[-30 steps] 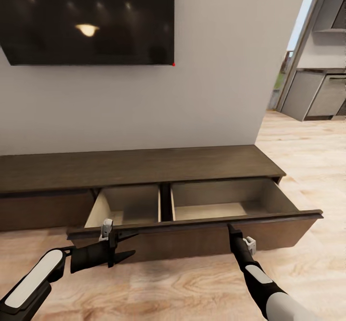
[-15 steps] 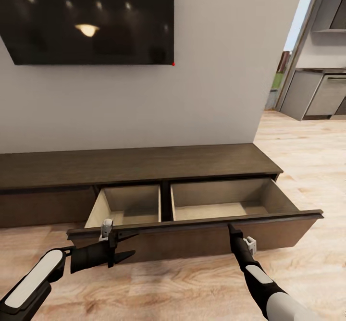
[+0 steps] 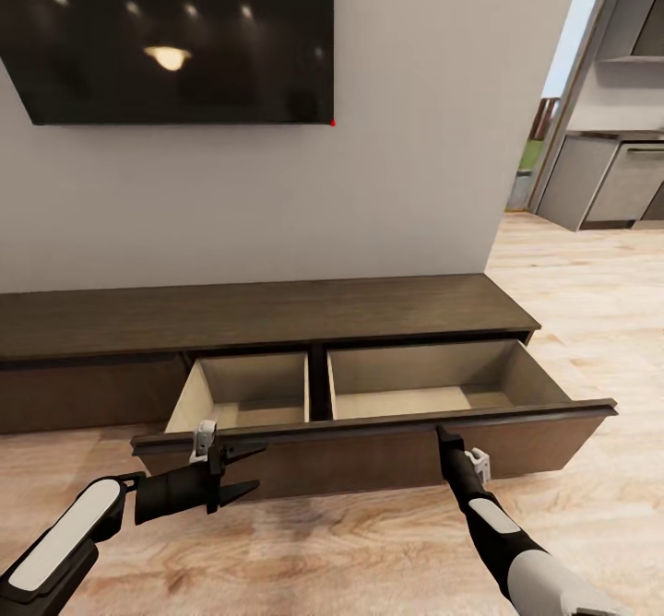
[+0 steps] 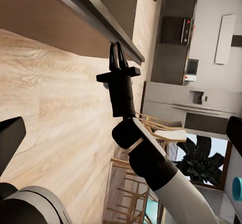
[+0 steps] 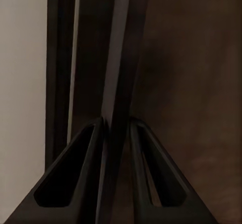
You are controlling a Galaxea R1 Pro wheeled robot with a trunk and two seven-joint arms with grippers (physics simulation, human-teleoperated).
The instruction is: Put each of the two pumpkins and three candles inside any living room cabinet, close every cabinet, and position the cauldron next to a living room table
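- The cabinet (image 3: pixel 277 316) runs along the wall from 9 o'clock to just past 3 o'clock of your head view, low and dark brown, under a wall-mounted black screen (image 3: pixel 175 35) at 11 o'clock.
- Its wide drawer (image 3: pixel 369 455) is pulled out toward you; the front panel spans from about 8 o'clock to 3 o'clock.
- Inside you can see 2 light beige compartments split by a dark divider (image 3: pixel 318 385); both show bare floors.
- Your right gripper (image 3: pixel 444 438) sits at 5 o'clock, fingers pinched on the top lip of the drawer front. In the right wrist view the right gripper (image 5: pixel 117 126) has its 2 fingers (image 5: pixel 83 173) pressed against either side of that thin dark edge.
- In the left wrist view that same right gripper (image 4: pixel 118 53) meets the drawer's lip from below, fingers close together around it.
- Your left gripper (image 3: pixel 249 468) is at 7 o'clock, pointing toward 3 o'clock, just in front of the drawer panel. Its fingers are spread apart and hold nothing; the upper tip lies close to the panel, and you cannot tell whether it touches.
- The wooden floor (image 3: pixel 323 542) fills the lower part of the view, and a kitchen area with grey units (image 3: pixel 609 178) opens at 2 o'clock.
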